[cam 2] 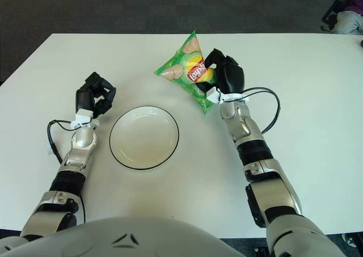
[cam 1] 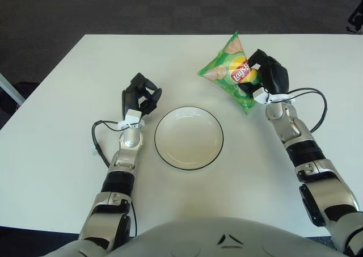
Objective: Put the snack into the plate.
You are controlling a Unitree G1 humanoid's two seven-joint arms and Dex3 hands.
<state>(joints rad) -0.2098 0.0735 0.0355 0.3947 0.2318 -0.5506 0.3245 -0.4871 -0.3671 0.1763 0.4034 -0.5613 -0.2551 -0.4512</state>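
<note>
Gripping one snack bag (cam 1: 231, 71), right hand (cam 1: 266, 79) lifts it.

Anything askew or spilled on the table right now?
Nothing spilled. The chip bag hangs tilted in the right hand, beyond the plate, which is bare. The left hand shows left of the plate.

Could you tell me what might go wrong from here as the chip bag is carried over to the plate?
1. The right hand grips the chip bag only at one edge, so the tilted bag could slip out before it gets over the plate.
2. The bag looks about as long as the plate is wide, so it may land partly over the rim.
3. The left hand sits close beside the plate's left rim.
</note>
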